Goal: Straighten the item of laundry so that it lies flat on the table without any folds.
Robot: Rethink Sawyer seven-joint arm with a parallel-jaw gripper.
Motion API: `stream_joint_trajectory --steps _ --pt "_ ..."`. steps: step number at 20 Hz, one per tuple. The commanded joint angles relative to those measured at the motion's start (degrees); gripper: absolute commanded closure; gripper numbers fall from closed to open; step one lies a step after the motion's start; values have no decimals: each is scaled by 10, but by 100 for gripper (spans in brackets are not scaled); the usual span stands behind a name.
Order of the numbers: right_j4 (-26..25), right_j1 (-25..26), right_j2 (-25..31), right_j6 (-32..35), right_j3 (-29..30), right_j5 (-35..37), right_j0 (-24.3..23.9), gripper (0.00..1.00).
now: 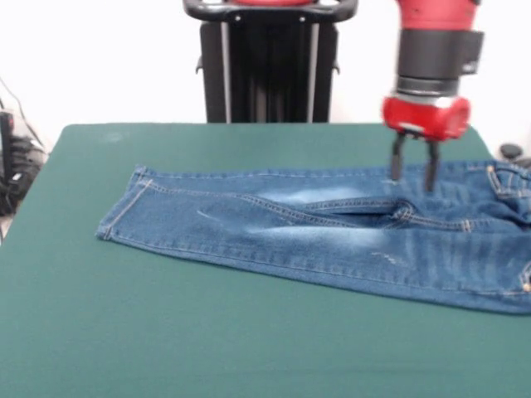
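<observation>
The item of laundry, a small pair of blue denim jeans (332,232), lies stretched across the table (207,332) with its leg hems at the left and its waist end running off the right edge of the front view. One leg lies partly over the other, with a seam ridge down the middle. My gripper (414,184) hangs on the red arm over the far edge of the jeans near the crotch. Its two dark fingers (397,162) point down with a gap between them, open, nothing held. The tips are well above the denim.
The dark green table stretches wide in front of the jeans and to their left. A small dark object (509,152) sits at the far right edge. Cables hang off the table's left side (12,166).
</observation>
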Motion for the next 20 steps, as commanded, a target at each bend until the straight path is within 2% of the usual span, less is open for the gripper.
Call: stream_joint_trajectory --steps 1,4,8,11,14,17,20 --pt "-4 -5 45 72 60 11 -35 0" --pt "-3 27 9 66 41 -1 -24 0" --pt "28 93 -107 60 -13 20 43 0" --pt "33 146 -157 50 -50 17 56 0" --pt "25 177 -158 45 -71 1 38 0" --pt "11 186 -159 32 -84 12 27 0" --pt "14 204 -169 41 -90 -13 22 0"
